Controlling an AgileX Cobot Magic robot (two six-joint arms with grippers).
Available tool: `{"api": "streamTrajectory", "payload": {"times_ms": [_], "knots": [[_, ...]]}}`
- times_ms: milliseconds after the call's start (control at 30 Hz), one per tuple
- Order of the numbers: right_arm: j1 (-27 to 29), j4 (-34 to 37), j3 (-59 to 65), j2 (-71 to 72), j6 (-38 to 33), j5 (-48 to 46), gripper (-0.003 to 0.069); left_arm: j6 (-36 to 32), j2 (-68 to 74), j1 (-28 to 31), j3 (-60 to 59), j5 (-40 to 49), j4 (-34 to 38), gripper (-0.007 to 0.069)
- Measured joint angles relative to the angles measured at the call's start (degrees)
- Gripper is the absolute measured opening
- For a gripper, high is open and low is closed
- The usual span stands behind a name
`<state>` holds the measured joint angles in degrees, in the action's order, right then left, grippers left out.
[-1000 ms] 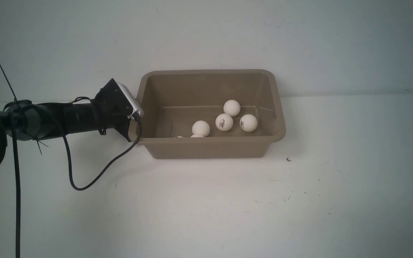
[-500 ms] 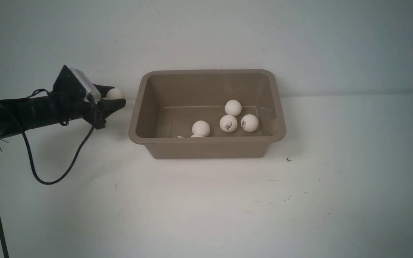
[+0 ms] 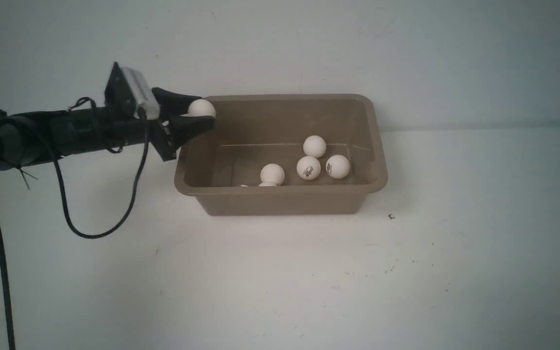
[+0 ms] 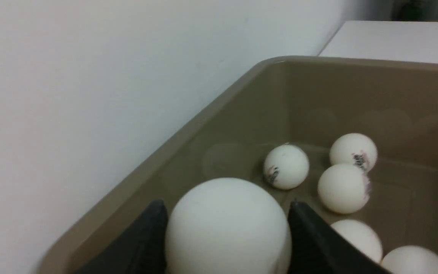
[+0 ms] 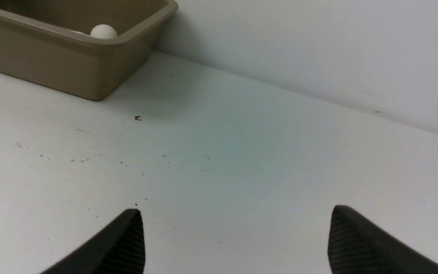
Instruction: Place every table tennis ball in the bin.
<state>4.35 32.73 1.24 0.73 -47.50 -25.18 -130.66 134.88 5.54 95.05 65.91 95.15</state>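
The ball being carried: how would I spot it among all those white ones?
Find the taupe bin against the wall. At its far left corner the left tool grips one ball. It alone is above the rim; the others lie on the bin floor.

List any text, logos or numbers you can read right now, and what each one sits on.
No text is readable.
Dark printed logos on two balls in the bin, one and another: too small and blurred to read.
The ball held in the left gripper's fingers: no print visible.
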Motion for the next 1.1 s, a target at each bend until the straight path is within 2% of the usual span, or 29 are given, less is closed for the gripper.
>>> {"api": "streamTrajectory", "payload": {"times_ms": [167,267,333,433,500,567,767,833,933,1000,1100], "knots": [[0.0,0.0,0.0,0.0,0.0,0.0,0.0589,0.1,0.0,-4.7,0.0,-5.5,-6.3,0.0353],[0.0,0.0,0.0,0.0,0.0,0.0,0.0589,1.7,0.0,-5.7,0.0,-7.3,-8.6,0.0363],[0.0,0.0,0.0,0.0,0.0,0.0,0.0589,4.7,-0.2,-5.7,0.0,-7.7,-8.6,0.0397],[0.0,0.0,0.0,0.0,0.0,0.0,0.0589,13.8,-2.3,-4.9,-0.1,-8.2,-7.1,0.0559],[0.0,0.0,0.0,0.0,0.0,0.0,0.0589,16.6,-5.0,-4.0,-0.1,-9.0,-6.7,0.0608],[0.0,0.0,0.0,0.0,0.0,0.0,0.0589,17.8,-8.2,-3.0,-0.1,-10.1,-6.4,0.0624],[0.0,0.0,0.0,0.0,0.0,0.0,0.0589,24.4,-19.9,-0.2,-0.1,-14.1,-9.2,0.0603],[0.0,0.0,0.0,0.0,0.0,0.0,0.0589,28.9,-24.9,0.0,-0.1,-15.6,-13.0,0.0575],[0.0,0.0,0.0,0.0,0.0,0.0,0.0589,30.9,-29.8,-0.1,-0.1,-19.8,-18.2,0.0558],[0.0,0.0,0.0,0.0,0.0,0.0,0.0589,32.0,-31.1,-0.1,-0.1,-21.8,-19.1,0.0554],[0.0,0.0,0.0,0.0,0.0,0.0,0.0589,40.8,-35.3,0.0,-0.1,-28.7,-19.5,0.0552]]}}
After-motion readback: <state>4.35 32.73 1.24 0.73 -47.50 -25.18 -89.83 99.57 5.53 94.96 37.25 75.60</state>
